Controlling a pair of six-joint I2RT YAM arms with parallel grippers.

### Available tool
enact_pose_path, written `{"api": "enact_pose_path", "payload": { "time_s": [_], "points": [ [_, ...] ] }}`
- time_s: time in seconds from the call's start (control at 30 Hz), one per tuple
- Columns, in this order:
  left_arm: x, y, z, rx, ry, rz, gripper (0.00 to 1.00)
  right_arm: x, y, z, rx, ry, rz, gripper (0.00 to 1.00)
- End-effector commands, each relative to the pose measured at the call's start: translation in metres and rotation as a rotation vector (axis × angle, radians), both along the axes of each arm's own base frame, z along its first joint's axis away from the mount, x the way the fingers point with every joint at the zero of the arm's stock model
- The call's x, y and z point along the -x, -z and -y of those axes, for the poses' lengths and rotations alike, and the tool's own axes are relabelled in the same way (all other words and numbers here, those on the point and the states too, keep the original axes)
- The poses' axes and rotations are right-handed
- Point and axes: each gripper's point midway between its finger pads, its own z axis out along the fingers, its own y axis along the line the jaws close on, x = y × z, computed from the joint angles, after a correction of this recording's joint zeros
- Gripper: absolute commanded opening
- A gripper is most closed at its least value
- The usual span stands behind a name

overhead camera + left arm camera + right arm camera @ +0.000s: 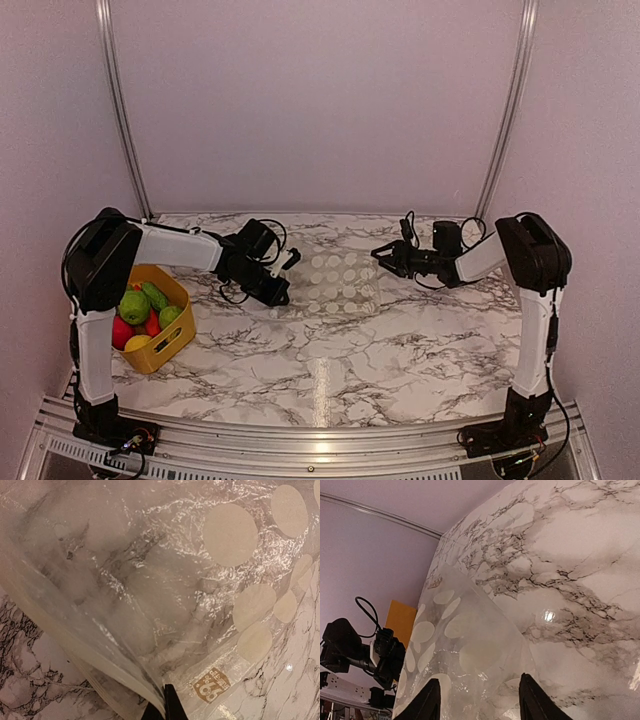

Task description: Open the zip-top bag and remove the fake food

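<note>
The zip-top bag [335, 283], clear with pale round dots, lies flat mid-table and looks empty. My left gripper [283, 292] is at its left edge. In the left wrist view that gripper [165, 706] is shut, pinching a lifted layer of the bag [150, 590]. My right gripper [381, 256] is at the bag's right edge. In the right wrist view it [480, 700] stands open, and a raised corner of the bag [465, 645] lies between its fingers [431, 702] without touching them. The fake food [142, 305], green, red and yellow pieces, sits in a basket at the left.
The yellow basket [172, 348] stands on the marble table [400, 350] at the left, beside the left arm. Pale walls with metal rails enclose the back and sides. The left arm [350, 650] shows in the right wrist view beyond the bag.
</note>
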Motion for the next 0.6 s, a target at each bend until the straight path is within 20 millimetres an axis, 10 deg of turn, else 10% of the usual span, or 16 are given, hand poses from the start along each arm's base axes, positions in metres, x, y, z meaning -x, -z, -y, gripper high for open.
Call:
{"api": "enact_pose_path", "payload": {
  "time_s": [0.0,0.3,0.47,0.57],
  "points": [
    [0.002,0.008,0.001,-0.025,0.021,-0.015,0.01,-0.013,0.022,0.013,0.082,0.060,-0.024,0.60],
    [0.003,0.007,0.003,-0.023,0.065,-0.005,0.01,-0.015,0.019,0.004,-0.003,0.012,0.007,0.69],
    [-0.001,0.007,0.008,-0.020,0.071,-0.005,0.02,-0.011,0.016,-0.010,-0.085,-0.056,-0.001,0.46],
    [-0.005,0.007,0.007,-0.032,0.063,0.003,0.02,-0.008,0.014,-0.008,-0.087,-0.056,0.006,0.12]
  ]
}}
